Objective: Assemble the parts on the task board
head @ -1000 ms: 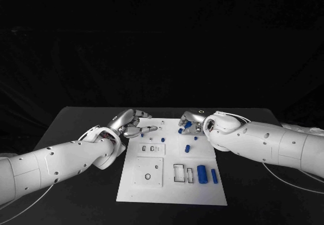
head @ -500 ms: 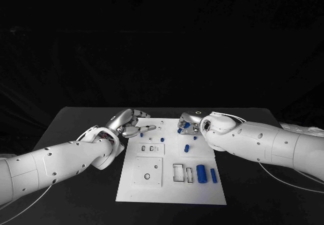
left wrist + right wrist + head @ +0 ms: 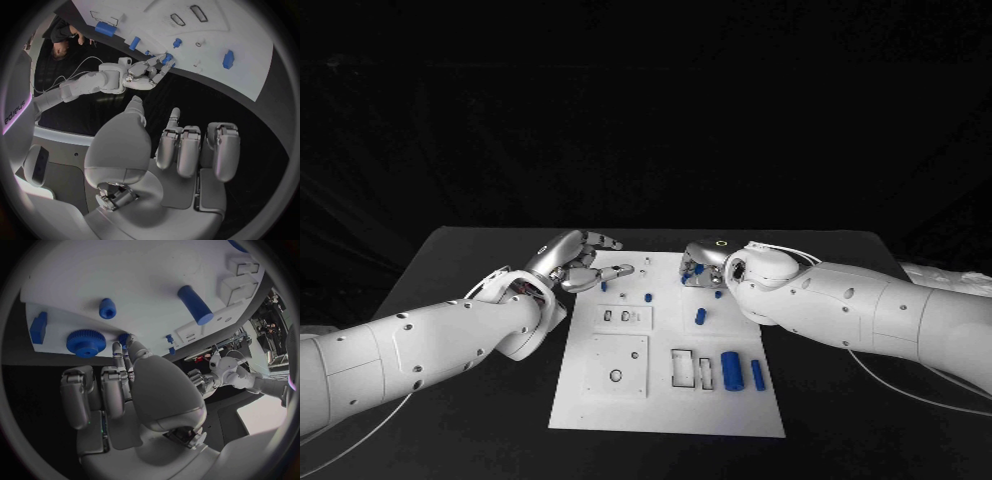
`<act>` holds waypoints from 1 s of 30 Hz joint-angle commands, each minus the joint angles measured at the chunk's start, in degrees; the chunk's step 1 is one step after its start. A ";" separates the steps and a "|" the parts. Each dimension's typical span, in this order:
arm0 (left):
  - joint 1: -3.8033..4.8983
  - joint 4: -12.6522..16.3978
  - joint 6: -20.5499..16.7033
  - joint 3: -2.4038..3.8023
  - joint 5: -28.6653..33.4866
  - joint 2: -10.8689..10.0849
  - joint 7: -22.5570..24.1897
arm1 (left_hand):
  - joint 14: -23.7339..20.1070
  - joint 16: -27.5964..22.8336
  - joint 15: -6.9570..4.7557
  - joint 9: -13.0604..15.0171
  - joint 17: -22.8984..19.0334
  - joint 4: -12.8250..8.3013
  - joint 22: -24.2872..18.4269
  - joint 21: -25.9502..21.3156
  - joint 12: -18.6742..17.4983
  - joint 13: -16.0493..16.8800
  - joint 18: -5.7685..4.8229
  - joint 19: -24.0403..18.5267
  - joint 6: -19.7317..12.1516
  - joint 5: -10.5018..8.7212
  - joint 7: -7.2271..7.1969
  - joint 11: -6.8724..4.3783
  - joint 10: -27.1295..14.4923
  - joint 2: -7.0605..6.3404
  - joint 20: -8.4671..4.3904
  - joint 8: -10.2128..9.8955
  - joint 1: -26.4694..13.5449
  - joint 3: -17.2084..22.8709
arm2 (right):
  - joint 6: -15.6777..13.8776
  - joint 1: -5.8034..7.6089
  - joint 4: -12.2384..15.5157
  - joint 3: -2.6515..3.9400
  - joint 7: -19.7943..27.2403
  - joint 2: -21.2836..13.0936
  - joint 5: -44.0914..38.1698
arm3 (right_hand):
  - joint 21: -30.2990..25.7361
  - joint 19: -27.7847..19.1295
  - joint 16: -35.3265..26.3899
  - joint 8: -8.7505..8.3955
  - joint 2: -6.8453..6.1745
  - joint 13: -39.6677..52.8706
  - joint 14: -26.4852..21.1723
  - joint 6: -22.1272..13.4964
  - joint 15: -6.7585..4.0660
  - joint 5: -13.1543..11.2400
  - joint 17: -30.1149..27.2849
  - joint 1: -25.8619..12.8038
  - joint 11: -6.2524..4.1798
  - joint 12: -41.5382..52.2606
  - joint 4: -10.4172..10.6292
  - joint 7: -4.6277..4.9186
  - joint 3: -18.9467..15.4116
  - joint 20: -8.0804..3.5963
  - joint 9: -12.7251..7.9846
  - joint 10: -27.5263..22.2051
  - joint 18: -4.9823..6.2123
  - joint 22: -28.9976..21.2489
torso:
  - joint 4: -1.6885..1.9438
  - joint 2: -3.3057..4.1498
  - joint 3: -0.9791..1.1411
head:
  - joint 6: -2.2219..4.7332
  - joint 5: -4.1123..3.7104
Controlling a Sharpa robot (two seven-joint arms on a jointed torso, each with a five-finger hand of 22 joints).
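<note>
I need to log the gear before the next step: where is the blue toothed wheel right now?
In the right wrist view the blue toothed wheel sits at the task board's edge, just beyond the right hand's fingers.

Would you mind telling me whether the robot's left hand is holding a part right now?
No, the left hand holds nothing: the left wrist view shows its fingers apart and bare, above the task board's far end.

Head camera looks down at task board (image 3: 668,400); both wrist cameras, closer, share its far end.

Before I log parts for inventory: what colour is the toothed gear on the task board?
Blue; the gear shows best in the right wrist view.
</note>
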 commanded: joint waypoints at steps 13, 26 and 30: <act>0.06 0.12 -1.07 0.06 0.53 0.00 1.22 | 5.97 0.15 0.26 -0.04 15.09 -0.07 15.08 0.14 0.15 15.09 -0.42 6.03 0.64 -0.21 0.00 0.41 5.85 0.77 0.64 -0.19 -0.10 0.36 | 0.30 -0.16 -0.07 0.02 -1.24 0.08 -1.08 | 0.25 6.00 0.23 0.78 1.95 -0.06 5.97 4.05 -1.26 -0.16 15.09 0.68 -1.09 0.05 0.60 -0.29 3.65 -1.05 0.54 5.77 -0.81 15.10 | -0.02 0.02 -0.02 | -0.27 0.36; 0.06 0.03 -1.18 0.06 0.53 -0.08 1.40 | 5.97 0.15 0.27 -0.06 15.09 -0.09 15.08 0.14 0.15 15.09 -0.42 6.03 0.79 -0.25 -0.01 0.40 5.85 1.13 0.74 -0.26 0.02 0.43 | -9.66 -0.19 0.48 0.30 2.93 -0.34 1.29 | 0.25 6.00 0.23 0.71 1.25 -0.10 5.97 4.56 -1.05 -0.19 15.09 0.55 -1.08 -0.23 0.78 -0.19 4.08 -1.04 0.58 6.73 -0.81 15.10 | -0.03 0.10 -0.06 | -0.18 0.47; 0.06 0.03 -1.22 0.06 0.51 -0.11 1.47 | 5.97 0.15 0.27 -0.08 15.09 -0.10 15.08 0.14 0.15 15.09 -0.42 6.03 0.85 -0.27 -0.02 0.40 5.85 1.29 0.78 -0.30 0.10 0.45 | -11.78 -0.18 0.38 0.64 4.02 0.10 1.89 | 0.25 6.00 0.23 0.60 0.98 -0.13 5.97 4.52 -0.87 -0.18 15.09 0.52 -1.00 -0.36 0.83 -0.11 4.14 -0.94 0.55 6.74 -0.81 15.10 | 0.06 0.14 -0.05 | -0.30 0.50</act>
